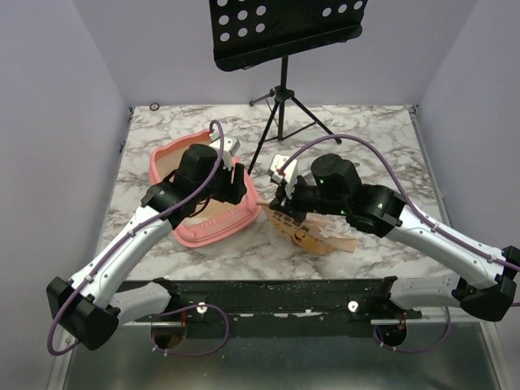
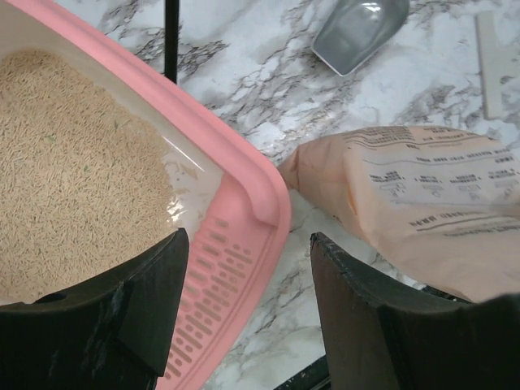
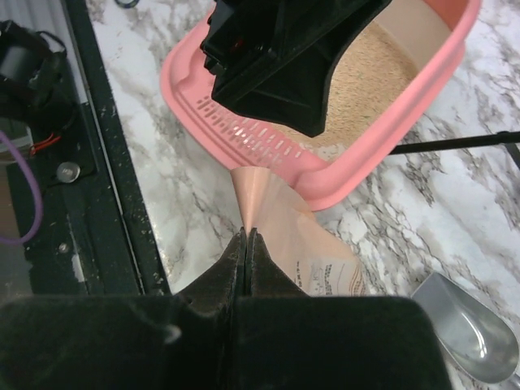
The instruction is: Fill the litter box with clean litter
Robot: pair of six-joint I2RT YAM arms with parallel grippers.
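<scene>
The box (image 1: 197, 236) sits at 9 o'clock from the centre of the table (image 1: 366, 138). It holds a bed of litter (image 2: 73, 162), with a patch of floor bare by the grate. In the top view its long axis runs roughly 12 to 6 o'clock, grate end at 6. The left gripper (image 2: 248, 240) hangs over that end's rim, jaws wide and holding nothing. The bag (image 3: 325, 268) lies just beside the box at 4 o'clock, its corner pinched in the closed right gripper (image 3: 246, 234). A grey scoop (image 3: 463, 329) lies near the bag.
</scene>
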